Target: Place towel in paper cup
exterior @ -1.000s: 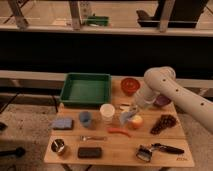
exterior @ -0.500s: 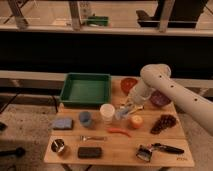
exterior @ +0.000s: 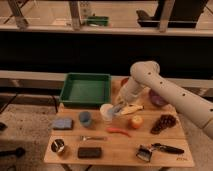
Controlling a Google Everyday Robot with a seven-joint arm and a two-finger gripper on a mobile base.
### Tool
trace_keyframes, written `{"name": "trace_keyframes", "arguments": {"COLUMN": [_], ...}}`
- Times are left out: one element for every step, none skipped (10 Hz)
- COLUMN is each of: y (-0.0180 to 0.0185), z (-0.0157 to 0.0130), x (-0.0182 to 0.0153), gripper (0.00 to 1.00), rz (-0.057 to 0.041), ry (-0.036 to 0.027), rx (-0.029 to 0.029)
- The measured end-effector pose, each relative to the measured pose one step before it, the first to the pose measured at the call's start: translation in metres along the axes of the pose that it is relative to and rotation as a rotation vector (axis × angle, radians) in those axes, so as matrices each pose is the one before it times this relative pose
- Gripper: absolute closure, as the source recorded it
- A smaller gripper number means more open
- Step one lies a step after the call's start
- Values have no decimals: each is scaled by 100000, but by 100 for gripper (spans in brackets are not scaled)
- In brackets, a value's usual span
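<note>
My gripper (exterior: 118, 108) sits low at frame centre, just right of the paper cup (exterior: 106, 113) and about at rim height. It is clenched. A banana (exterior: 132, 107), as I judge the pale strip there to be, runs from the gripper out to the right, long axis roughly horizontal, low on the counter (exterior: 165, 155). It is just lying there. The cup lies directly left of the gripper, very close, mouth up. Judgement: the next move is a short shift left over the mouth. A blue folded pad (exterior: 62, 123) at lower left, well apart, could be cloth.
</note>
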Motion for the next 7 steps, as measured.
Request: {"name": "trace_keyframes", "arguments": {"y": [-202,-429,-566,-553,-327,-247,-260], "z": [106,190,301,303,211,104,76], "x": [-194,-268,-379,-239,82,129,96], "gripper": [100,100,100,100,100,100,100], "rz": [-1214,-1670,-1736,-1486,-1068,-576,-586], "ry": [-480,-628,-640,-537,-410,-151,-119], "rx": [-137,31,-206,54,188,137,39]}}
